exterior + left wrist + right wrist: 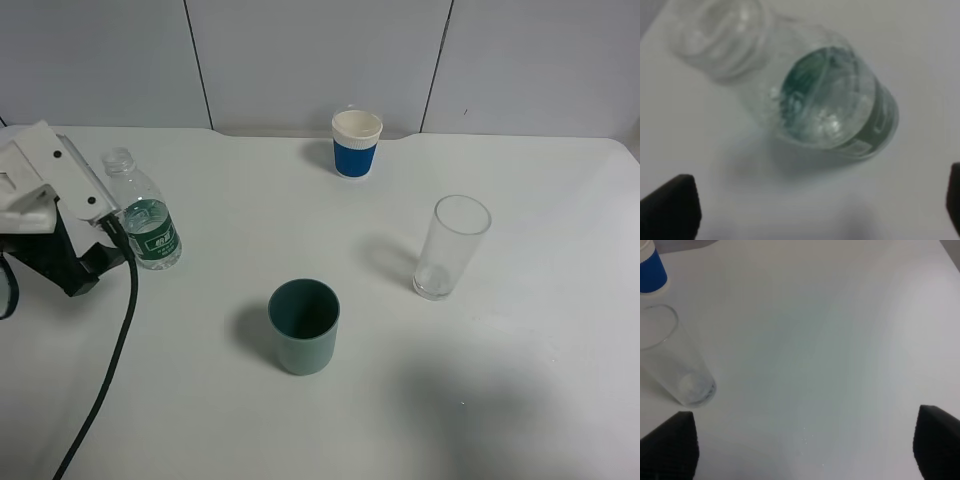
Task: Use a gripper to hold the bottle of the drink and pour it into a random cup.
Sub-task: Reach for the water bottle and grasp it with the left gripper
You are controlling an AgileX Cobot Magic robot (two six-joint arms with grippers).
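The bottle of the drink is a small clear bottle with a dark green label and no cap. It stands upright at the left of the white table. My left gripper sits just to its left, open. In the left wrist view the bottle lies ahead of the wide-apart fingertips, outside the gap and untouched. The teal cup stands upright near the table's middle front. My right gripper is open with nothing between its fingers; it does not show in the exterior view.
A blue-and-white paper cup stands at the back centre. A tall clear glass stands to the right, and the right wrist view shows the glass as well. A black cable trails from the left arm over the table front.
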